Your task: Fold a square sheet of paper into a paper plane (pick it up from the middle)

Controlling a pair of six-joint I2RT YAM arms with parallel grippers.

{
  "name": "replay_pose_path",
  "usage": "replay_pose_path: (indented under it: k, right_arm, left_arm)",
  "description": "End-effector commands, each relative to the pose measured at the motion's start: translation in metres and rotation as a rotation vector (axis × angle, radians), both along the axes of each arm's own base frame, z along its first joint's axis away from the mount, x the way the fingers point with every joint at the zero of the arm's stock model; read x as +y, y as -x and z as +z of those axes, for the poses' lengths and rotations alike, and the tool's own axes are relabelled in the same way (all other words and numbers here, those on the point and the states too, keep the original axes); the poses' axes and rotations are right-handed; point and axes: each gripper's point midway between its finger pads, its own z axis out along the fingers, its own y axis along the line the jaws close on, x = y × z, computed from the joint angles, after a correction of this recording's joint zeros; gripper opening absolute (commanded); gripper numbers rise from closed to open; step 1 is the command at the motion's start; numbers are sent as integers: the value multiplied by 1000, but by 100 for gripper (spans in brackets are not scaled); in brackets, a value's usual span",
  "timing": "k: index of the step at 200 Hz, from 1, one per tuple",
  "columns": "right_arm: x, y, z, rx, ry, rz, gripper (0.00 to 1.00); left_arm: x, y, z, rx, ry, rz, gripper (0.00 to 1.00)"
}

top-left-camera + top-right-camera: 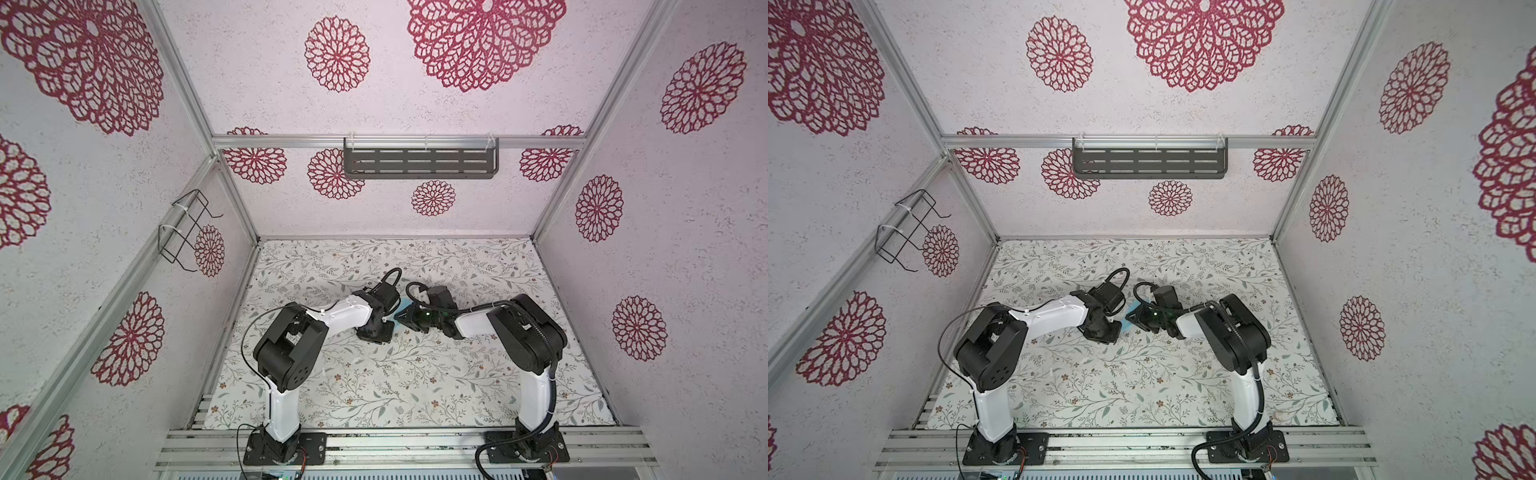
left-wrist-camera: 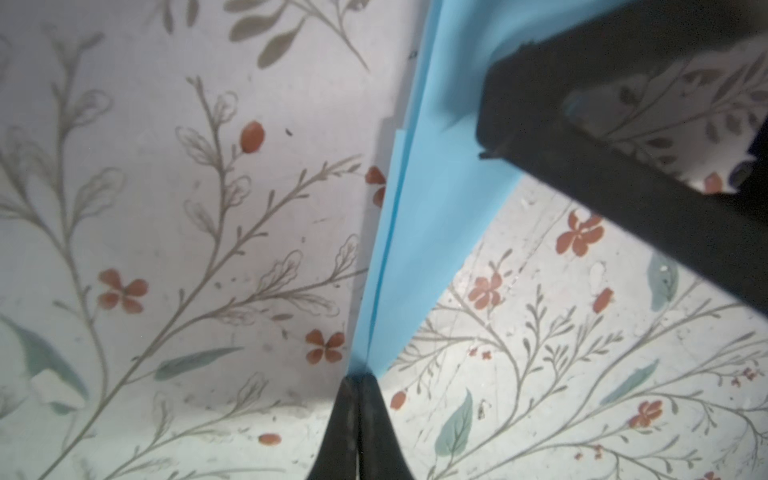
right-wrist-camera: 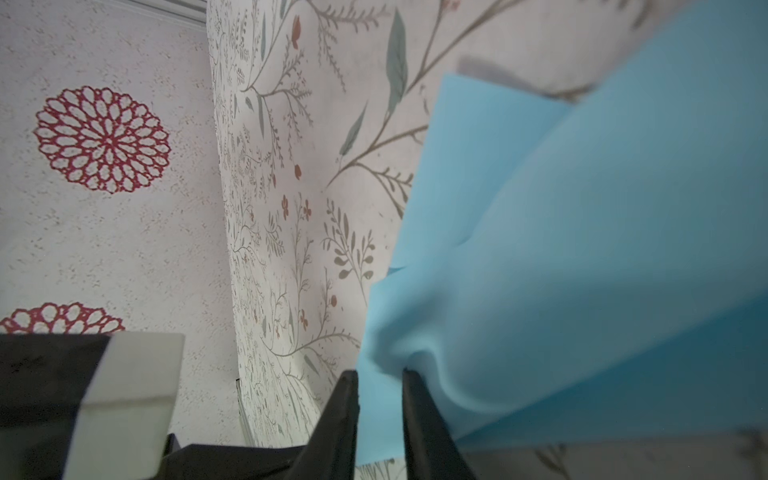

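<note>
The thin, matte light-blue paper (image 2: 428,216), doubled along a straight crease into a long narrow band, hangs over the middle of the table. Judging by the shadow it throws, it is just off the white floral-printed mat (image 2: 166,216). In both top views only slivers of blue show between the two black tool heads. The black, tapered left gripper (image 2: 358,377) has its fingers pressed tight together on one end of that crease, so the band's long axis runs straight out from its tips, like a continuation of the tool. Farther along that length the black right gripper (image 3: 379,372) comes in from the right of the scene. Its jaws stand a little apart, with the paper's loose layers passing through the gap and puckering against one finger; I cannot tell whether it bears on them with any force. Both tools are at the paper, but the right one looks to me like the anchor, with the left one moving at the crease line, while the free flap fans away on the right gripper's side. I would expect the next fold to hinge on that crease lying in line with the left tips, with the right arm, nearer the loose flap, staying put and the left arm doing the moving. A tug across the axis could twist the band out of true.
</note>
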Motion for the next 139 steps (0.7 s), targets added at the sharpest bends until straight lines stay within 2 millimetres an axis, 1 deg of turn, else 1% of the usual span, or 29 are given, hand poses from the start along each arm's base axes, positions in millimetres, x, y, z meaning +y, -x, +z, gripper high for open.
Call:
replay_pose_path:
  k: [1, 15, 43, 56, 68, 85, 122, 139]
  right_arm:
    - [-52, 21, -78, 186, 252, -104, 25]
    - [-51, 21, -77, 183, 252, -102, 25]
    - [-49, 20, -72, 165, 245, -90, 25]
    - [-45, 19, -66, 143, 217, -78, 25]
    - [-39, 17, -57, 112, 174, -66, 25]
    - [-33, 14, -47, 82, 133, -46, 25]
    - [-22, 9, -31, 22, 75, -3, 23]
    - [-21, 8, -26, 3, 63, 5, 22]
  left_arm:
    - [21, 14, 3, 41, -61, 11, 6]
    - [17, 9, 13, 18, -31, 12, 6]
    - [-6, -9, 41, -67, 119, 28, 6]
    - [-18, -18, 50, -98, 214, 52, 7]
    - [-28, -24, 53, -112, 297, 70, 7]
    - [-35, -31, 49, -106, 353, 95, 7]
    - [-41, -42, 30, -84, 367, 115, 4]
    - [-40, -47, 21, -77, 351, 125, 2]
